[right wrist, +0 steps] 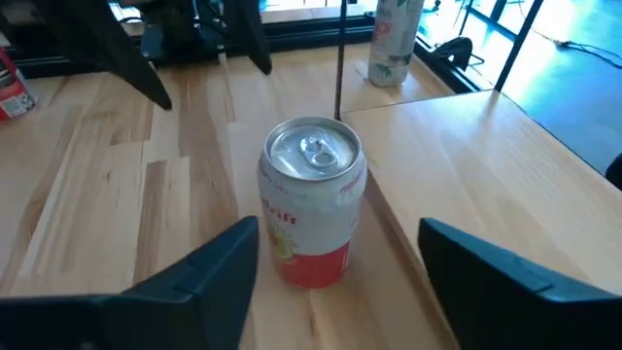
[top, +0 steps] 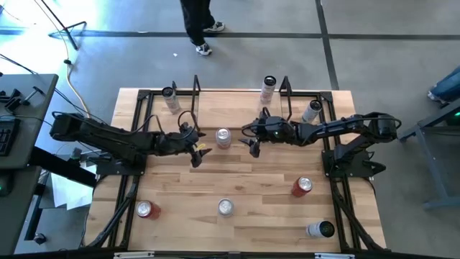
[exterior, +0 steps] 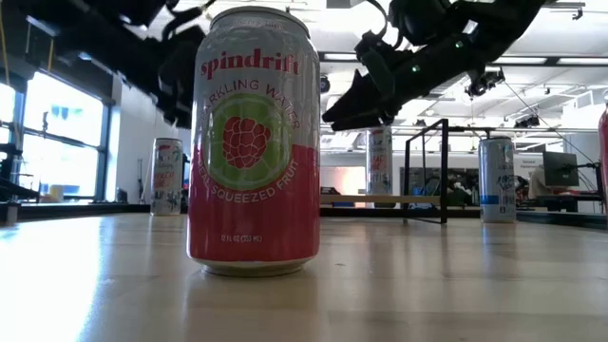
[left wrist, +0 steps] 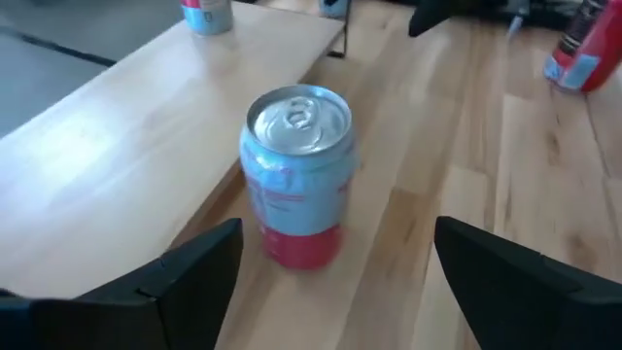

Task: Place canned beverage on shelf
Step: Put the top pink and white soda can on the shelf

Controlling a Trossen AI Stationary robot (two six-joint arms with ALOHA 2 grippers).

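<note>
Can: the can (top: pixel 223 137) is seen standing upright on the bench (top: pixel 251 180), on the bare wood just in front of the shelf (top: pixel 237 108), touching neither claw.
Shelf edge: in both wrist views the can (left wrist: pixel 296 175) is shown just beside the front edge of the raised light-wood board (left wrist: pixel 126 136), not yet on it.
Left claw: the left claw (top: pixel 195 152) is held open, near the can on its left side and slightly toward the front of the bench; nothing is gripped.
Right claw: the right claw (top: pixel 254 146) is held open and empty, near the can on its right side.
Nearer arm: the two claws are judged to be about equally near, the can lying between them.
Long axis: the can's long axis is set vertical, lid and pull tab facing up, red band at the base (right wrist: pixel 313 199).
Direction to target: from the can, the shelf board lies toward the far side of the bench.
Coming move: a side grasp across the upright body is judged to be needed, followed by a lift over the board's edge.
</note>
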